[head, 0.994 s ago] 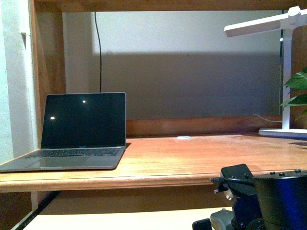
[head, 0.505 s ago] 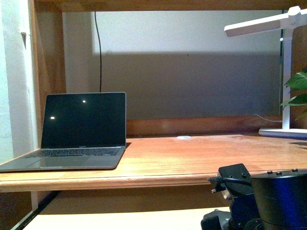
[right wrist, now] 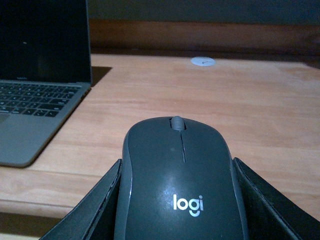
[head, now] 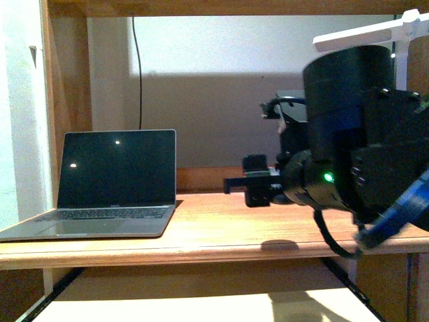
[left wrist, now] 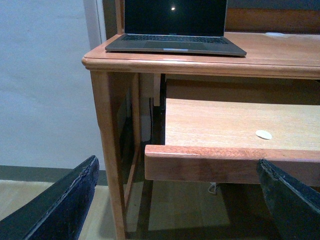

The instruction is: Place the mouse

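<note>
Short of the desk and low, the left gripper (left wrist: 175,200) is seen with its jaws spread wide and nothing between them. The mouse (right wrist: 177,150) is clamped between the pads of the right gripper (right wrist: 177,200), so the right arm is the one concerned. The mouse's long axis is laid along the gripper's reach, wheel end pointing at the back of the desk (right wrist: 235,105). Bare wood lies below and ahead of it, judged to be the landing spot. The laptop (right wrist: 35,100) is passed on the left, and a white disc (right wrist: 202,61) is seen far back.
</note>
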### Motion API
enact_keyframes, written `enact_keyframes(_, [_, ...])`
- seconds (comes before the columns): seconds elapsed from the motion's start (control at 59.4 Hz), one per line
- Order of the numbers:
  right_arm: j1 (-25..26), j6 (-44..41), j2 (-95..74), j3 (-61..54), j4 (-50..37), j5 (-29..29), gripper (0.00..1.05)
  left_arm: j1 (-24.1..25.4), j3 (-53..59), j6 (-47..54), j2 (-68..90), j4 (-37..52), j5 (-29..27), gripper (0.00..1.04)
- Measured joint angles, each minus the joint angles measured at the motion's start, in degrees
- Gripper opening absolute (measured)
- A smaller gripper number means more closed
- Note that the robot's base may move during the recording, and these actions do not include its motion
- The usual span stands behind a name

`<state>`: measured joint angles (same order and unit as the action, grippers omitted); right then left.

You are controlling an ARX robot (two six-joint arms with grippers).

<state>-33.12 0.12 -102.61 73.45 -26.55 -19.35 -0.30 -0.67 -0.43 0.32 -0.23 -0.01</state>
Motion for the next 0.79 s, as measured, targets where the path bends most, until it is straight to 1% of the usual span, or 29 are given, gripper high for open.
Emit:
enact_keyframes(0.168, [-2.6, -0.3, -8.5, 11.3, 5.3, -3.8, 0.56, 0.0, 0.0, 0.0, 0.0, 0.0, 0.0, 0.97])
enact_keyframes(0.472, [-4.5, -4.1, -23.5, 30.3, 11.0, -10.6, 0.56, 0.0, 0.0, 0.0, 0.0, 0.0, 0.0, 0.97])
enact_keyframes(0.691, [-5.0, -5.9, -32.1, 40.8, 13.9, -13.7, 0.56, 0.0, 0.0, 0.0, 0.0, 0.0, 0.0, 0.97])
enact_keyframes(0.792, [-5.0, -6.1, -34.6, 43.5, 15.0, -14.3, 0.55, 0.0, 0.0, 0.0, 0.0, 0.0, 0.0, 0.97])
